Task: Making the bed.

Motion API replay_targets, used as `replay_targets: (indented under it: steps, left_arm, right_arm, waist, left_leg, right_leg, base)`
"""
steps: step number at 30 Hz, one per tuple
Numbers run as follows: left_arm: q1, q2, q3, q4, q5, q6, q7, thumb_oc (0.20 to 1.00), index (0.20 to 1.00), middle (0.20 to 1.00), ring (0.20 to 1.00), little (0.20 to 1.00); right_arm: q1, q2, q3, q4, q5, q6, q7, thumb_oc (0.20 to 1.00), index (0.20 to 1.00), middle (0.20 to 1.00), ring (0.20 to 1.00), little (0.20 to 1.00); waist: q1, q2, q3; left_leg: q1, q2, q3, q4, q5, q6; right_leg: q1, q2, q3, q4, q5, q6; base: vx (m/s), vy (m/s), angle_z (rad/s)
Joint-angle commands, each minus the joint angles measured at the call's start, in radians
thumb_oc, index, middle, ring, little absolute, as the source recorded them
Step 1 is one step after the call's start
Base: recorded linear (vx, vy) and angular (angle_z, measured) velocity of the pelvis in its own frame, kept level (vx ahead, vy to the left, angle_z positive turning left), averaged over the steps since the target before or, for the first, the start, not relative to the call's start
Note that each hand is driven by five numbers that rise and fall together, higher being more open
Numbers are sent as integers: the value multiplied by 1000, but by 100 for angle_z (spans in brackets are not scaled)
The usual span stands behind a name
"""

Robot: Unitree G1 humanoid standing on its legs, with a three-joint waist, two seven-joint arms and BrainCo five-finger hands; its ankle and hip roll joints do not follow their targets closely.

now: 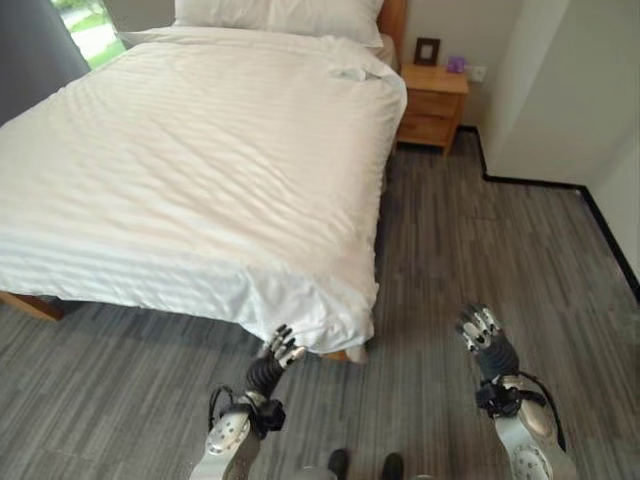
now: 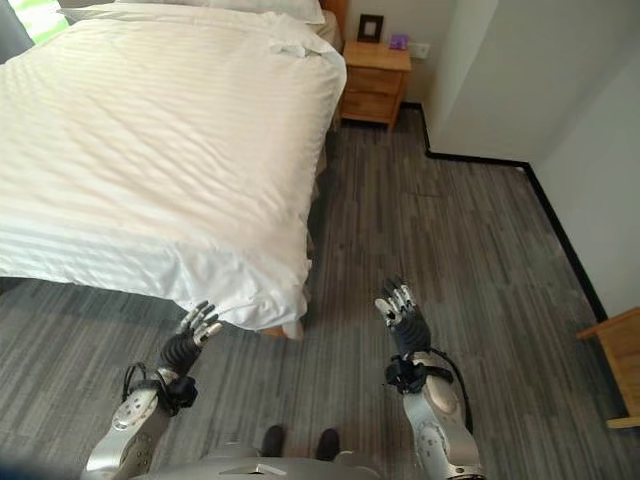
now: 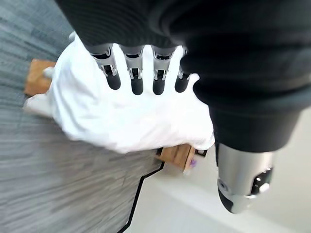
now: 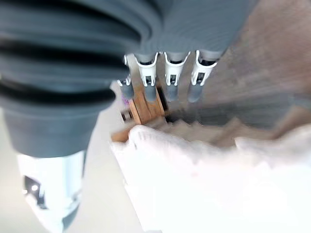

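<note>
Left hand (image 1: pixel 283 347) raised by duvet (image 1: pixel 200 170) corner, right hand (image 1: pixel 482 330) raised, fingers straight

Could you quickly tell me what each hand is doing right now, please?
Left hand: open, fingers straight, holding nothing.
Right hand: open, fingers straight, holding nothing.

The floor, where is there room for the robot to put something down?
The widest bare patch of floor lies between the bed and the wall, running up to the nightstand. Another strip runs along the foot of the bed. It is tight at the bed's near corner, where the left hand hovers; the right hand hangs over bare floor.
</note>
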Motion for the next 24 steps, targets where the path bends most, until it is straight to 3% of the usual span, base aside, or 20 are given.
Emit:
replay_targets:
  steps: [1, 6, 7, 8, 9, 11, 12, 14, 15, 16, 18, 20, 21, 22, 23, 24]
  left_arm:
    - [-55, -1, 19, -37, 4, -23, -31, 1000, 1000, 1000, 1000, 1000]
    - [-63, 24, 8, -59, 8, -23, -32, 1000, 1000, 1000, 1000, 1000]
    - [-21, 8, 245, -47, 27, -64, 25, 1000, 1000, 1000, 1000, 1000]
    - [-27, -9, 238, -46, 13, -62, 28, 1000, 1000, 1000, 1000, 1000]
    - [-39, -7, 222, -49, 42, -57, 15, 1000, 1000, 1000, 1000, 1000]
    - [-44, -4, 218, -56, 56, -59, 13, 1000, 1000, 1000, 1000, 1000]
    - [-47, -5, 218, -61, 55, -60, 14, 1000, 1000, 1000, 1000, 1000]
    - [-75, -24, 198, -26, 26, -60, 25, 1000, 1000, 1000, 1000, 1000]
    - [-84, -27, 185, -26, 34, -62, 33, 1000, 1000, 1000, 1000, 1000]
    - [-84, -28, 185, -26, 34, -62, 33, 1000, 1000, 1000, 1000, 1000]
    - [-111, -10, 174, -30, 36, -62, 48, 1000, 1000, 1000, 1000, 1000]
    - [-140, 30, 157, -27, 67, -65, 61, 1000, 1000, 1000, 1000, 1000]
    - [-140, 45, 164, -37, 76, -68, 66, 1000, 1000, 1000, 1000, 1000]
    - [-123, 44, 180, -37, 50, -64, 61, 1000, 1000, 1000, 1000, 1000]
    - [-114, 43, 184, -31, 40, -63, 57, 1000, 1000, 1000, 1000, 1000]
    - [-114, 43, 184, -31, 40, -63, 57, 1000, 1000, 1000, 1000, 1000]
  right_arm:
    - [-3, -10, 4, -74, 18, -41, -2, 1000, 1000, 1000, 1000, 1000]
    - [13, -1, 34, -86, 2, -29, 11, 1000, 1000, 1000, 1000, 1000]
    - [-33, -85, -17, -66, -95, -22, 43, 1000, 1000, 1000, 1000, 1000]
    - [-38, -91, -21, -77, -87, -21, 43, 1000, 1000, 1000, 1000, 1000]
    - [-33, -91, -34, -75, -93, -19, 37, 1000, 1000, 1000, 1000, 1000]
    - [-21, -89, -44, -79, -95, -17, 37, 1000, 1000, 1000, 1000, 1000]
    - [-11, -82, -49, -82, -91, -16, 41, 1000, 1000, 1000, 1000, 1000]
    - [28, -69, -48, -85, -125, -22, 41, 1000, 1000, 1000, 1000, 1000]
    - [37, -66, -50, -89, -145, -22, 35, 1000, 1000, 1000, 1000, 1000]
    - [38, -66, -50, -89, -145, -22, 35, 1000, 1000, 1000, 1000, 1000]
    - [25, -60, -49, -91, -148, -24, 26, 1000, 1000, 1000, 1000, 1000]
    - [3, -43, -30, -87, -125, -29, 18, 1000, 1000, 1000, 1000, 1000]
    - [-4, -31, -14, -95, -108, -31, 26, 1000, 1000, 1000, 1000, 1000]
    - [-4, -26, 2, -99, -119, -28, 43, 1000, 1000, 1000, 1000, 1000]
    - [-2, -29, 5, -94, -142, -27, 43, 1000, 1000, 1000, 1000, 1000]
    - [-2, -29, 5, -94, -142, -27, 43, 1000, 1000, 1000, 1000, 1000]
  waist:
    - [-30, -9, -31]
    - [-40, 0, -40]
    - [33, -34, 34]
    - [33, -38, 50]
    - [9, -42, 42]
    - [3, -36, 35]
    - [-2, -31, 28]
    - [-43, 7, -16]
    - [-56, 20, -25]
    - [-56, 21, -26]
    - [-73, 28, 14]
    - [-96, 20, 46]
    - [-87, 29, 51]
    - [-59, 49, 47]
    - [-53, 52, 44]
    - [-53, 52, 44]
  left_leg:
    - [30, -5, 87, -16, -27, 7]
    - [58, -7, 100, -41, -36, 23]
    - [-101, -3, 167, 136, -53, -6]
    - [-113, -5, 141, 211, -79, -12]
    - [-91, 24, 181, 266, -122, 3]
    - [-77, 33, 191, 286, -137, 7]
    - [-57, 34, 196, 275, -140, 7]
    - [64, 29, 245, 42, -132, 13]
    - [87, 26, 246, -16, -117, 19]
    - [89, 25, 246, -23, -113, 20]
    - [70, 30, 252, 6, -113, 37]
    - [49, 31, 240, 37, -114, 44]
    - [49, 42, 237, 39, -115, 47]
    - [66, 76, 250, 17, -114, 51]
    - [79, 90, 252, 0, -110, 48]
    - [80, 90, 252, -1, -109, 48]
  right_leg:
    - [111, -24, 15, -42, -61, 47]
    - [109, -25, 51, -42, -59, 50]
    - [89, -16, -12, 37, -118, 25]
    - [90, -23, -8, 26, -104, 21]
    - [84, -39, -26, 16, -93, 27]
    - [82, -38, -20, 18, -91, 27]
    - [81, -37, -18, 13, -87, 29]
    - [54, -22, -26, 27, -78, 47]
    - [31, -20, -25, 59, -83, 52]
    - [28, -20, -25, 64, -86, 52]
    - [-77, -39, -22, 263, -101, 69]
    - [-134, -20, 94, 343, -80, 99]
    - [-131, -52, 94, 329, -82, 92]
    - [-99, -159, -6, 281, -59, 66]
    - [-76, -194, -45, 256, -29, 67]
    - [-74, -193, -46, 254, -27, 67]
  base:
    - [110, 53, -34]
    - [57, 88, -41]
    - [-149, 36, -16]
    - [-309, 59, -10]
    - [-324, 22, -9]
    - [-159, 66, 1]
    - [-117, 157, 15]
    - [-146, 268, 10]
    - [-132, 206, 10]
    - [-137, 141, 9]
    - [-235, 92, -8]
    - [-223, -21, -34]
    - [-122, -117, -14]
    - [-44, -165, -28]
    - [-1, -142, -51]
    - [50, -220, -77]
